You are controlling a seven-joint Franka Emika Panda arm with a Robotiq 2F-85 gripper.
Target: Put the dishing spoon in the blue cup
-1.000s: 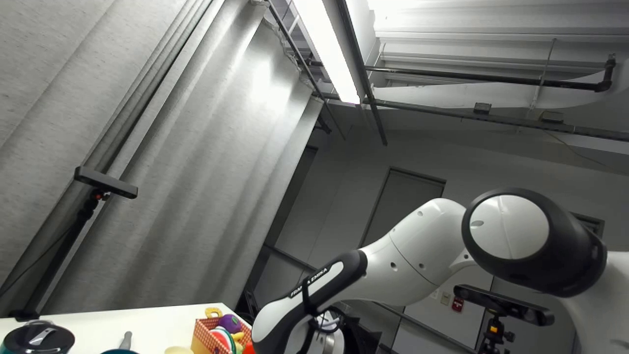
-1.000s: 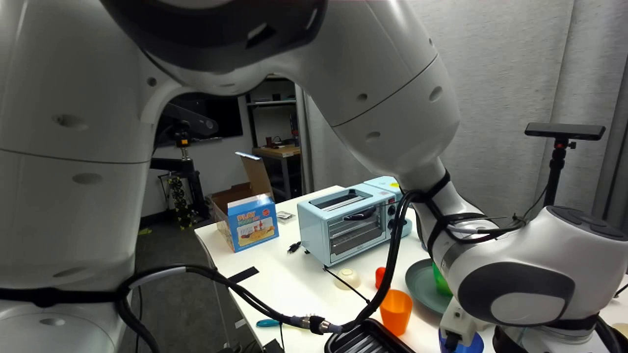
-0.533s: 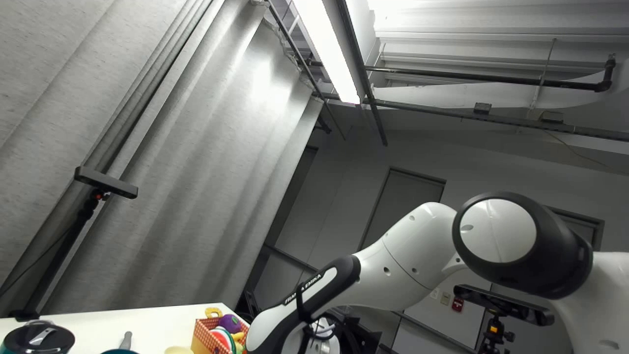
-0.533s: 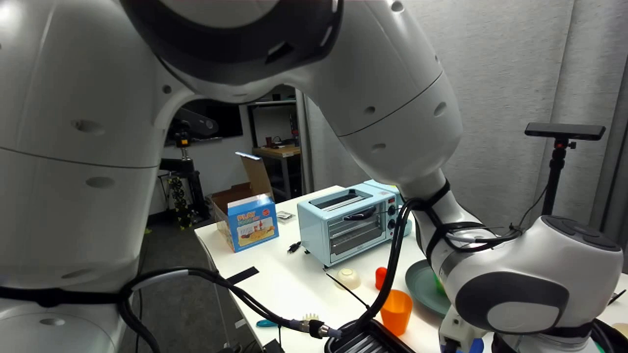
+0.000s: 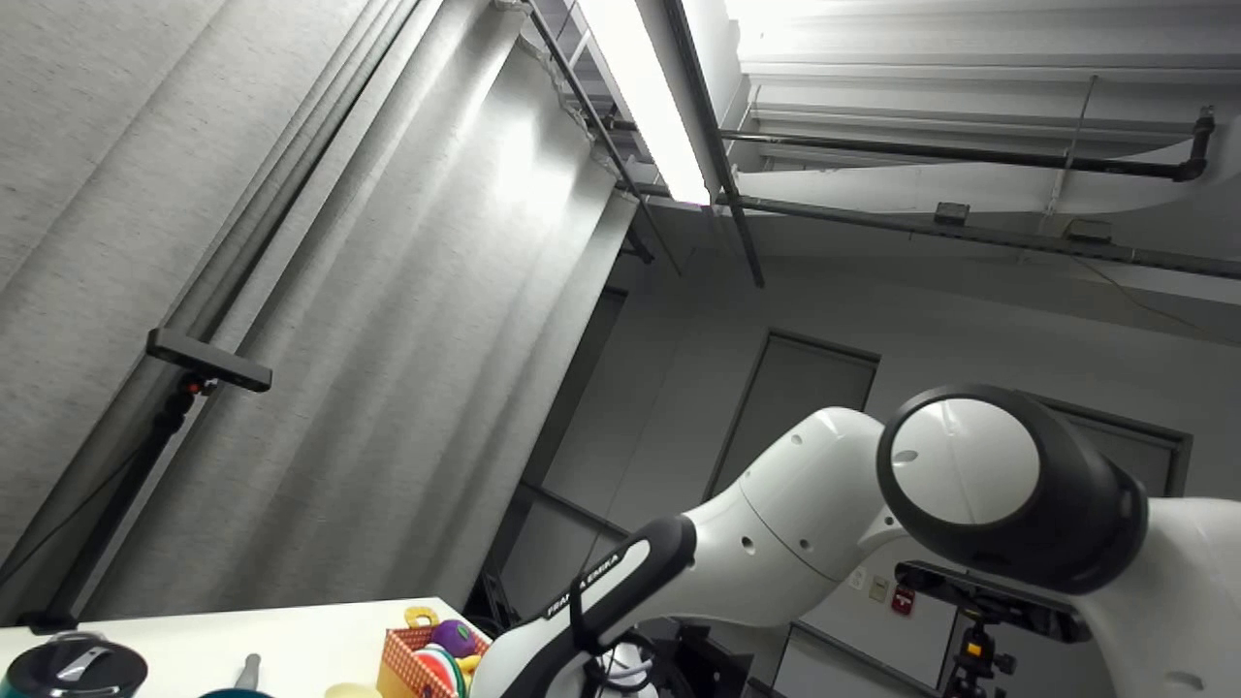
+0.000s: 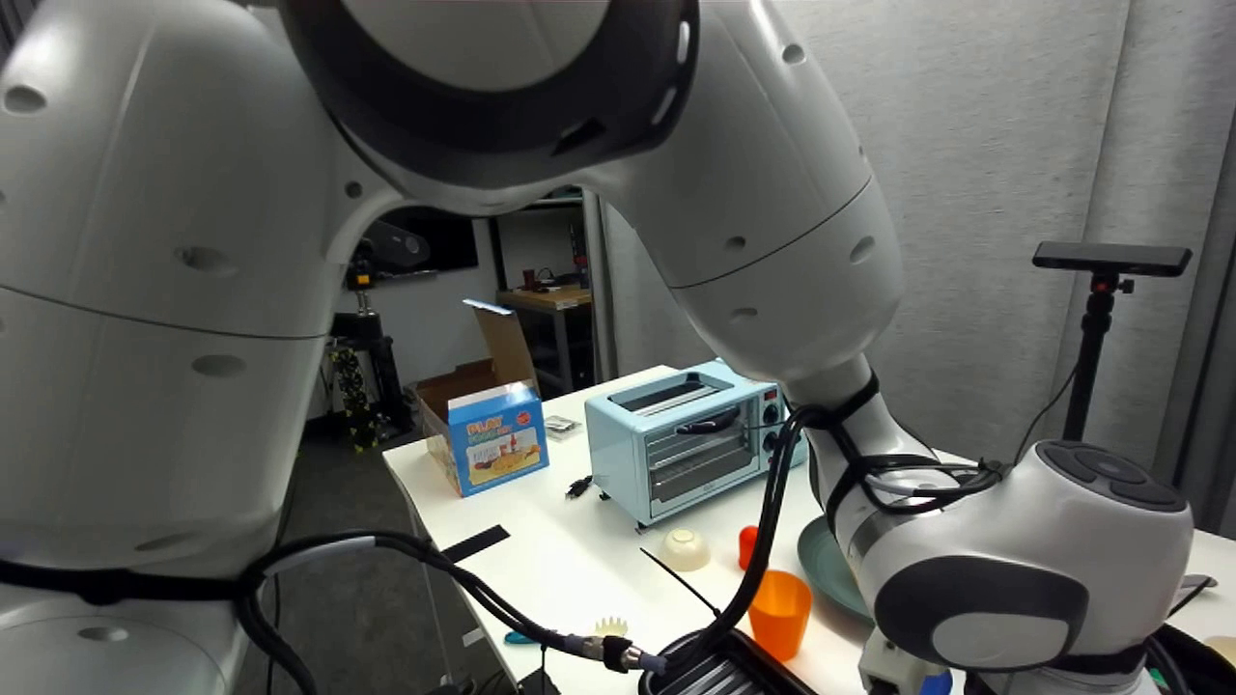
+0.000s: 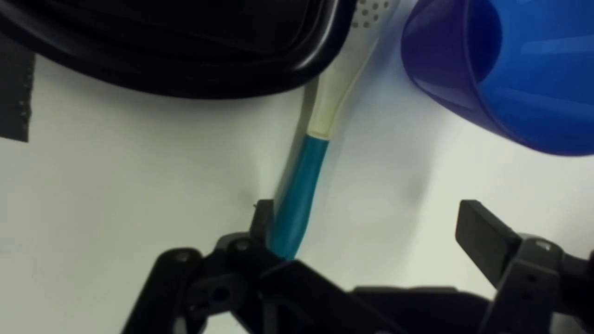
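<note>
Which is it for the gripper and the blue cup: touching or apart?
Apart. The wrist view shows it: white tabletop lies between the open gripper and the blue cup.

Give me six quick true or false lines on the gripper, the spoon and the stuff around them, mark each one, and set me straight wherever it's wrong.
1. The spoon lies outside the blue cup. True.
2. The spoon is orange all over. False: its handle is teal.
3. The blue cup is the only cup in sight. False: in an exterior view, an orange cup stands on the table.
4. The gripper is open. True.
5. Every box is shut. False: the printed box has a flap standing up.
6. A light blue toaster oven sits on the table. True.
</note>
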